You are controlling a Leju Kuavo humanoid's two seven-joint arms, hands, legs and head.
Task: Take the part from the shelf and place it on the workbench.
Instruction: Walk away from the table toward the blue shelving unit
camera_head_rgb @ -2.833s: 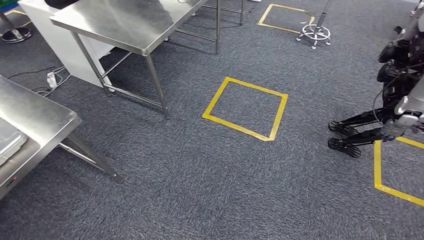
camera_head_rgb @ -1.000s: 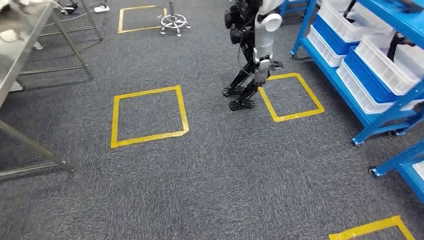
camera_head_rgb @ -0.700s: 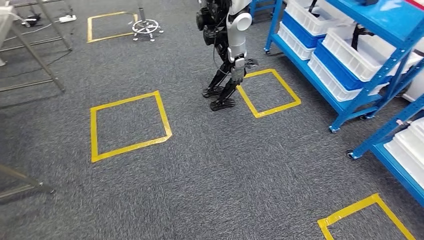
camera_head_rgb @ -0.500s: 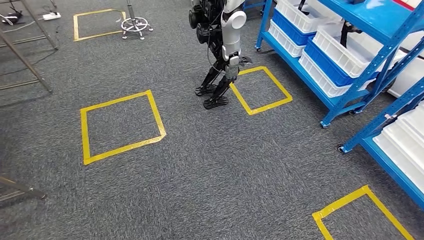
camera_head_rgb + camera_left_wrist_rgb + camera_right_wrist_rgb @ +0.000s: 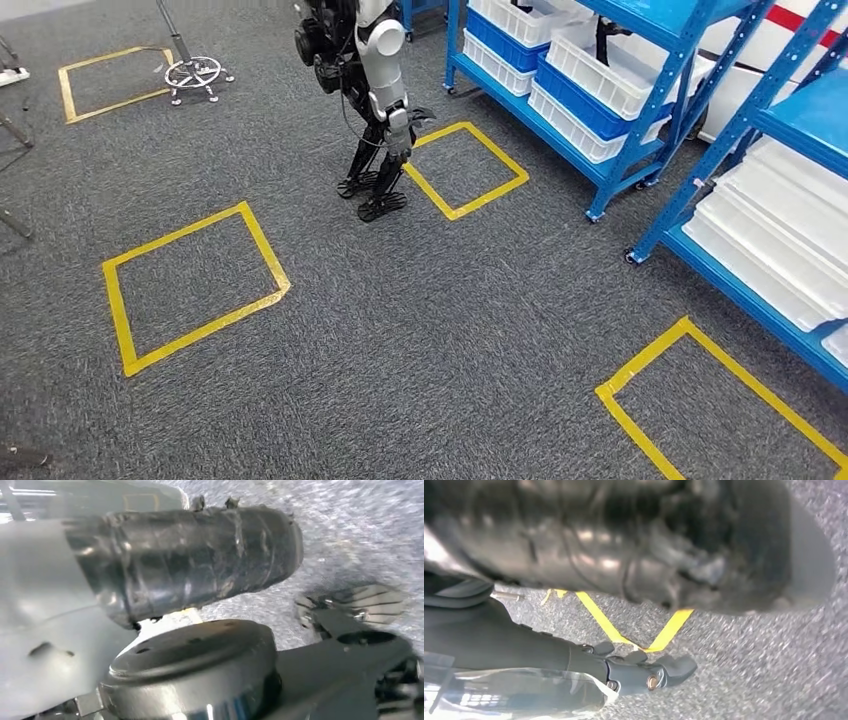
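grey carpet (image 5: pixel 420 330) | blue shelf (image 5: pixel 640 120) far right | hands' state unclear

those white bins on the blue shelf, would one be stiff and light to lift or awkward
Likely stiff: the white bins look like rigid moulded plastic with rims. Probably light for their size, though their contents are mostly hidden. Possibly awkward: they sit packed side by side on the blue shelf.

Left hand (image 5: pixel 190 560): black tape-wrapped cylinder close to the wrist camera, above the floor; finger pose unreadable. Right hand (image 5: pixel 649 540): dark blurred mass above the floor, finger pose also unreadable
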